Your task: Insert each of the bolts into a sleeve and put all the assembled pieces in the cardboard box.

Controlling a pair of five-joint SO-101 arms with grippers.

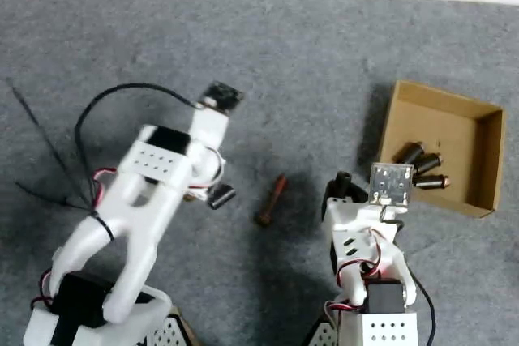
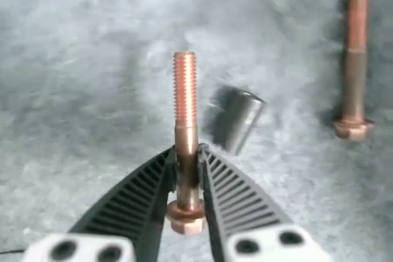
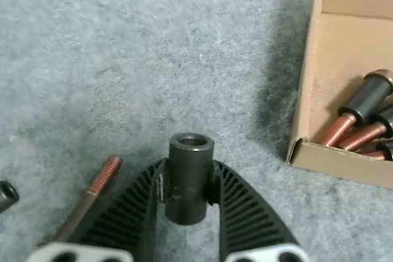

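Copper bolt [image 2: 185,102] clamped near head in your left gripper [image 2: 187,151], threads free for insertion. Right gripper [image 3: 189,167] pinches sleeve [image 3: 191,151] bore-out to receive it. Cardboard box [image 1: 454,129], right of high view, holds three assemblies [image 1: 423,161].

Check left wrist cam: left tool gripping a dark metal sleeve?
No, the left tool is shut on a copper-coloured threaded bolt; a dark cylindrical sleeve lies loose nearby.

Seeing the cardboard box [image 1: 454,129] sitting far right on the table [image 1: 122,38], three assembled pieces [image 1: 423,169] lying inside it. Finding the loose bolt [image 1: 272,198] lying between the two arms, the loose sleeve [image 1: 220,195] just left of it, beside the left gripper [image 2: 187,151]. Spotting the gripped bolt [image 2: 185,90] sitting between that gripper's jaws, the gripped sleeve [image 3: 191,151] standing upright in the right gripper [image 3: 189,173], left of the box.
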